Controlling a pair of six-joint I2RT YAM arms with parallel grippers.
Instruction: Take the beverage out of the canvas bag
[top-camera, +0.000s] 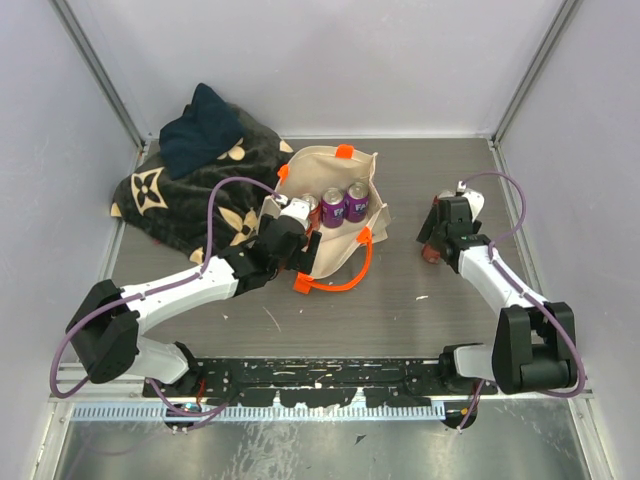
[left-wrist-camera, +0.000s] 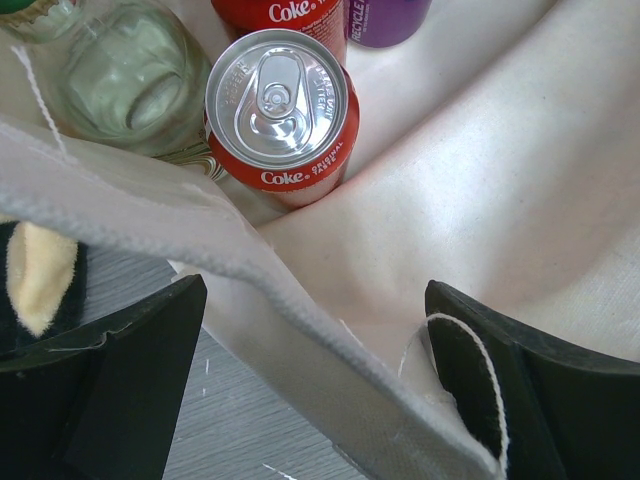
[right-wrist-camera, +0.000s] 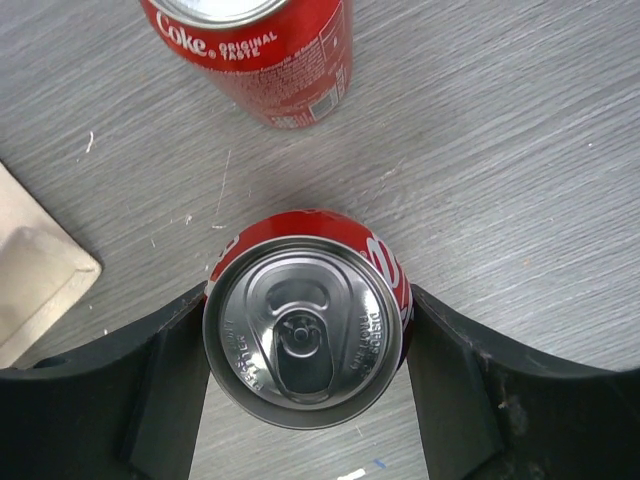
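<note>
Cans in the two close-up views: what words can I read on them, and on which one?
"Coke ORIGINAL TASTE": red can in the cloth bag, left close-up.
"Coke": second red can behind it, cut off by the picture's edge.
"RECYCLE": purple can beside that.
"Coke ORIGINAL TASTE": far red can on the table, right close-up.
Near red can, right close-up: lid embossing too small to read.

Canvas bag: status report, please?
Left gripper open astride cream canvas bag rim. Right gripper opening around red Coke can outside. Another red can, purple cans inside.
</note>
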